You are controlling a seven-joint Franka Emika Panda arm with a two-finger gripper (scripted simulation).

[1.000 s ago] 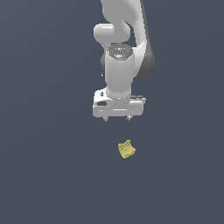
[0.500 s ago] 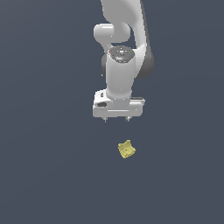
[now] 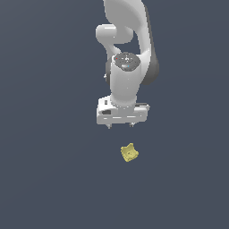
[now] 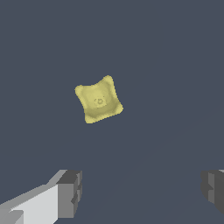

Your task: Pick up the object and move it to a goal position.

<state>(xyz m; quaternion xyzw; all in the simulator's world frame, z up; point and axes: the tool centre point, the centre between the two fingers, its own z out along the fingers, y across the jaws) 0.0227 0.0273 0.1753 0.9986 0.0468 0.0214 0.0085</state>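
Jaws spread wide, gripper [image 3: 119, 126] empty, clear of object [image 3: 129, 153].

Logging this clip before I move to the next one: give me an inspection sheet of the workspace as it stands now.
Surface: plain dark blue-grey floor, bare around the object.
Job's things: one small pale-yellow object with a hollowed top, lying on the surface; no goal marker seen.
Clutter: nothing seen.
Grippers: white tool hangs above the object, not touching it; in the wrist view its fingers stand wide apart and hold nothing, with the object ahead of the gap rather than between them.
Cables: nothing seen.
Surroundings: only the white arm rising out of the top of the exterior view; no walls or fixtures seen.
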